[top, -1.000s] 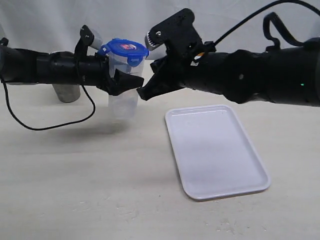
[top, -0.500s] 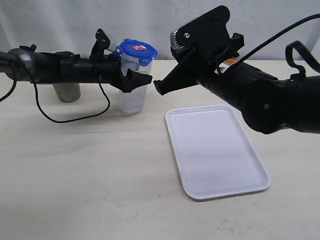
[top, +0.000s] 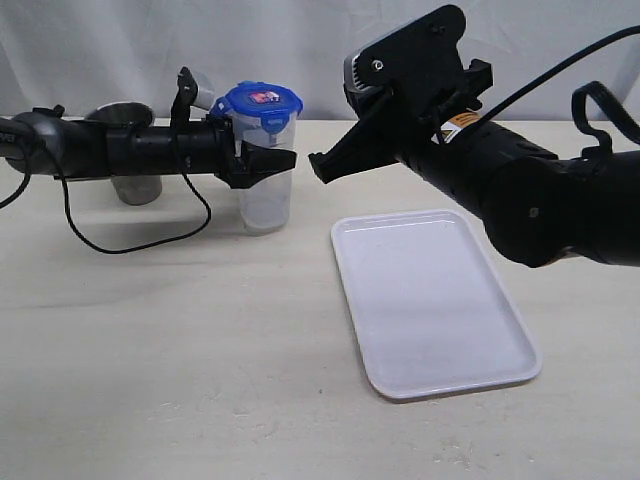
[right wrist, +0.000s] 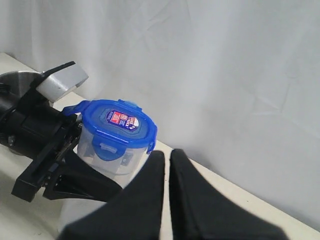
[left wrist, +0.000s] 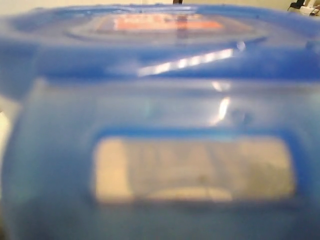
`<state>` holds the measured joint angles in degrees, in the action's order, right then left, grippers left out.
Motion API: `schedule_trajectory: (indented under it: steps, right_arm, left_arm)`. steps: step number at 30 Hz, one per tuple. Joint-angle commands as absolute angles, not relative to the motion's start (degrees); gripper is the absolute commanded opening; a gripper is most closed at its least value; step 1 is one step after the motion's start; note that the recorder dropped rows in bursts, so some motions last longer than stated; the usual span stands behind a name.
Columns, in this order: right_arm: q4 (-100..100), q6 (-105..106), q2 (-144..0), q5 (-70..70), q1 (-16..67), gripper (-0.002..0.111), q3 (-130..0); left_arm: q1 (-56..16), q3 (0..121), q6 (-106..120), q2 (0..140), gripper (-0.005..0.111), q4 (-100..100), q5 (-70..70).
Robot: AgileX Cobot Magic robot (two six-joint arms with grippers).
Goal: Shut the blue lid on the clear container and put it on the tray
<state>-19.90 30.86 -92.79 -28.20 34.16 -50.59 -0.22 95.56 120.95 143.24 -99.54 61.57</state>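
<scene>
The clear container (top: 266, 195) stands on the table with the blue lid (top: 262, 104) on its rim, sticker face up. My left gripper (top: 263, 163) comes in from the left and is shut on the container just under the lid. Its wrist view is filled by a blurred close-up of the blue lid (left wrist: 160, 75), and the jaws do not show there. My right gripper (top: 319, 168) hovers shut and empty just right of the container; in its own view the right gripper (right wrist: 166, 152) points past the blue lid (right wrist: 118, 125) and clear container (right wrist: 100, 157). The white tray (top: 430, 300) lies at right.
A grey metal cup (top: 128, 185) stands behind the left arm at the far left. A black cable (top: 130, 245) loops from the left arm onto the table. A white cloth (top: 300, 40) closes off the back. The right arm's bulk hangs over the tray's far end.
My right gripper has lifted and drawn back to the right, away from the container. The left arm has shifted the container slightly rightward while keeping hold of it.
</scene>
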Motion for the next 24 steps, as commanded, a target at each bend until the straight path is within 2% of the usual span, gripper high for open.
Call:
schedule_trajectory:
  steps: [1,3,6,8,11,13,24]
  right_arm:
    - [-19.7,31.3,-92.2,-29.1,33.8,0.004,-50.3]
    - [-19.7,31.3,-92.2,-29.1,33.8,0.004,-50.3]
    - [-19.7,31.3,-92.2,-29.1,33.8,0.004,-50.3]
    - [-19.7,31.3,-92.2,-29.1,33.8,0.004,-50.3]
    - [-19.7,31.3,-92.2,-29.1,33.8,0.004,-50.3]
    - [-18.8,31.3,-92.2,-29.0,33.8,0.004,-50.3]
    - [-19.2,35.0,-92.2,-28.0,33.3,0.004,-50.3]
  left_arm:
    - [-0.4,94.4,122.7,145.2,0.004,-91.1,56.1]
    - [-0.4,94.4,122.7,145.2,0.014,-91.1,56.8]
    - [-0.4,94.4,122.7,145.2,0.038,-91.2,57.0]
    - [-0.4,94.4,122.7,145.2,0.058,-91.6,56.9]
    - [-0.4,94.4,122.7,145.2,0.075,-91.6,56.9]
    - [-0.4,94.4,122.7,145.2,0.080,-91.2,57.1]
    - [-0.4,94.4,122.7,145.1,0.079,-90.5,56.7]
